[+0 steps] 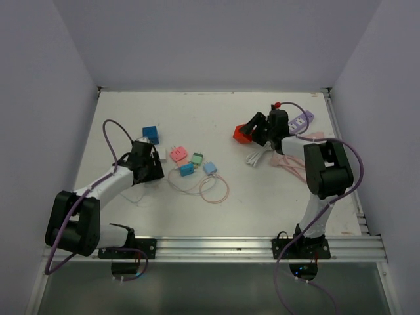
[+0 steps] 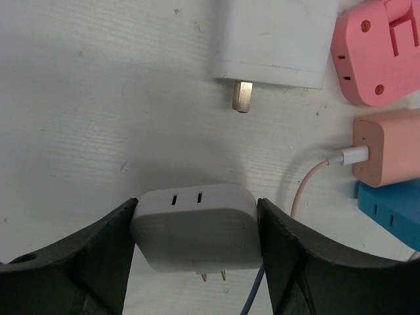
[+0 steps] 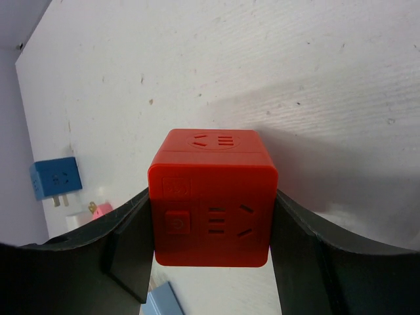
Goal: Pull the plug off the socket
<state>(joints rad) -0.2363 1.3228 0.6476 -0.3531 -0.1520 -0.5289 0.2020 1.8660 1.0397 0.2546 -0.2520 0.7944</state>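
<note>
1. The left fingers (image 2: 98, 262) are closed on a pale socket block (image 2: 193, 226), one finger pressed to each side. Two slots on its far face are seen empty, and two prongs show at its near edge
2. A white plug (image 2: 272, 39) lies on the surface (image 2: 98, 98) just beyond the block and apart from it, with a bare prong pointed back toward the slots
3. The right fingers (image 3: 308, 262) are closed on a red socket cube (image 3: 210, 197), gripped on both sides. No plug is seated in any face that shows
4. Progress, as judged: the separation appears to be done, since neither held socket carries a plug. Which socket the task means cannot be settled from these views. Only setting down and release are judged to remain
5. The gap between plug and block and the bare prong are shown by the left wrist view alone; from above the block is hidden under the left wrist. A pink adapter (image 2: 377, 52), a peach charger (image 2: 387, 157) with its cable plugged in, and a blue block (image 2: 390, 207) are also recorded there, to the right
6. The cube's outlet faces are shown only by the right wrist view. The top view alone shows the two arms well apart, the cube toward the far right. A blue adapter (image 3: 56, 180) is seen in both. Whether the cube is lifted off the surface cannot be told
</note>
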